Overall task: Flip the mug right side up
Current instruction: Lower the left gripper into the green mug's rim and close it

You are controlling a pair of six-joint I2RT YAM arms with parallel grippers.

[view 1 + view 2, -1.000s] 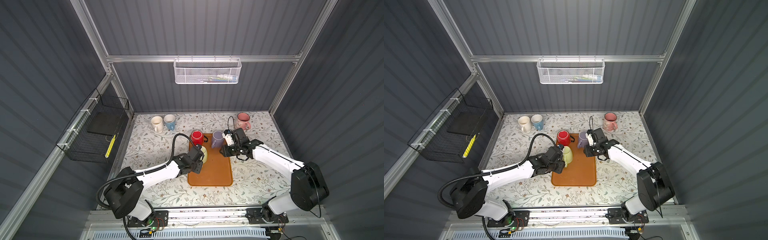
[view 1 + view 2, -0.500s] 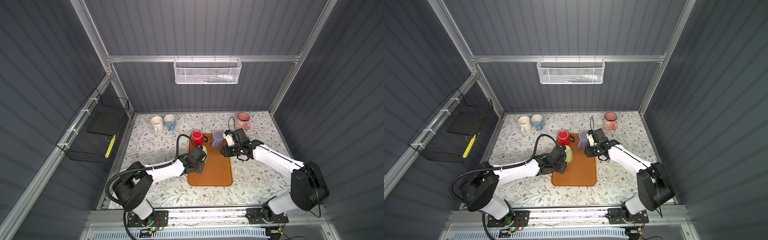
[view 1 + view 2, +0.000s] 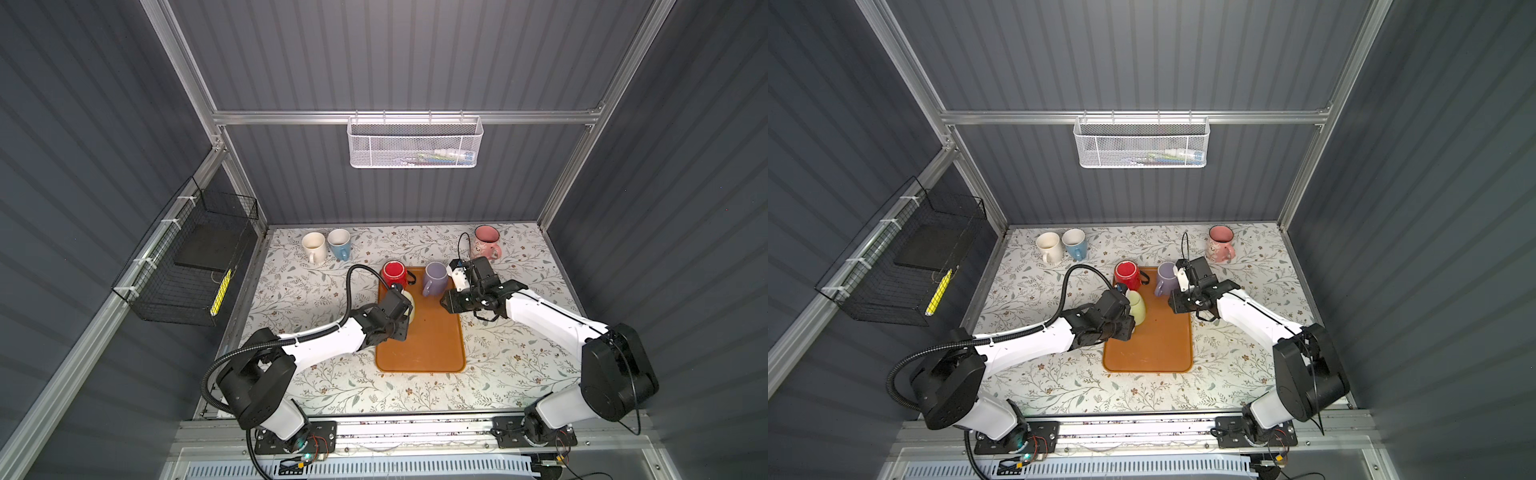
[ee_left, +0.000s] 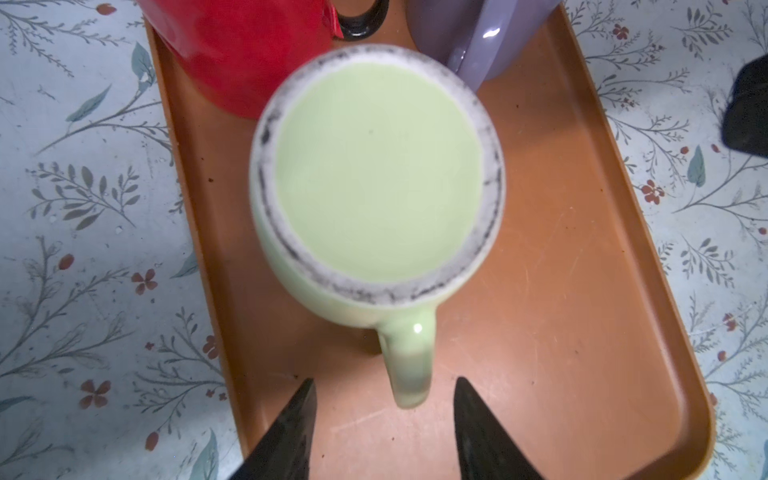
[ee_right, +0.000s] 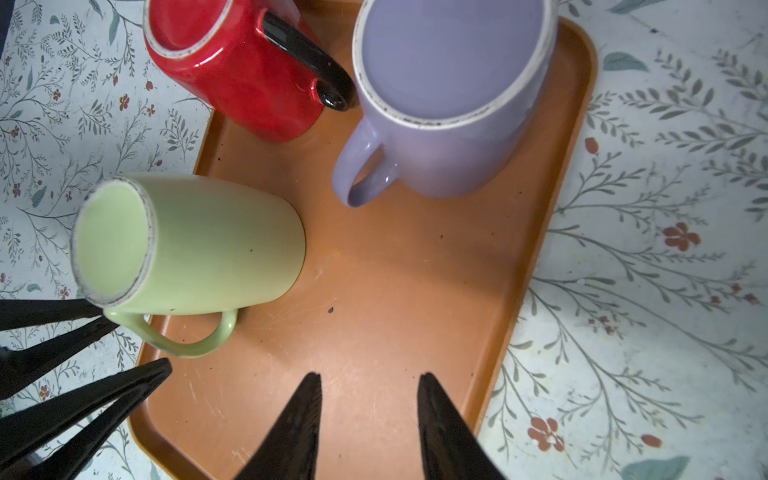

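Observation:
A pale green mug (image 4: 376, 174) stands upside down on the orange tray (image 4: 561, 291), base up, its handle (image 4: 409, 361) pointing at my left gripper (image 4: 383, 380). That gripper is open, and its black fingertips (image 5: 137, 380) flank the handle's end without touching it. In both top views the left gripper (image 3: 397, 305) (image 3: 1121, 309) hides part of the green mug (image 3: 410, 305) (image 3: 1138, 307). My right gripper (image 5: 370, 374) (image 3: 446, 301) hovers open and empty over the tray, just right of the purple mug (image 5: 453, 104).
A red mug (image 3: 394, 272) and the purple mug (image 3: 434, 277) stand upside down at the tray's far end. A cream mug (image 3: 313, 246) and a blue mug (image 3: 338, 243) stand upright at the back left. A pink mug (image 3: 485, 241) is at the back right.
My left gripper's jaws have widened a little around the green mug's handle, and the left arm has shifted slightly. The right arm and the mugs have not moved.

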